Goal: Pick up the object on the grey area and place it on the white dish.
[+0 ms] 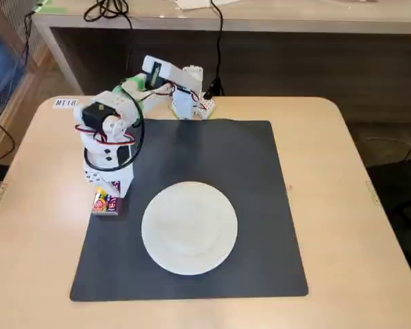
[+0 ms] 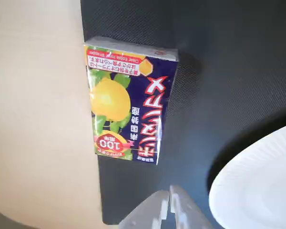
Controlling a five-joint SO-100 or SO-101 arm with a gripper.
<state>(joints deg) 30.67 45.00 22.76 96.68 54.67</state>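
Observation:
The object is a small flat packet (image 2: pixel 126 107), dark blue with a yellow fruit, red lettering and a red "100" badge. It lies flat at the left edge of the grey mat (image 2: pixel 219 71), right beside the beige tabletop. In the fixed view the packet (image 1: pixel 106 203) lies just left of the white dish (image 1: pixel 189 227). My gripper (image 1: pixel 113 186) hangs right above and behind it, pointing down. In the wrist view the gripper (image 2: pixel 169 202) comes in from the bottom edge, its pale fingers (image 2: pixel 148 214) pressed together, empty, a short way from the packet. The dish's rim (image 2: pixel 257 181) shows at lower right.
The arm's base (image 1: pixel 188 96) stands at the mat's far edge, with cables running back to a bench (image 1: pixel 260 17). The grey mat (image 1: pixel 246 164) covers the middle of the beige table (image 1: pixel 349 205). A label (image 1: pixel 66 103) sits at the table's far left corner.

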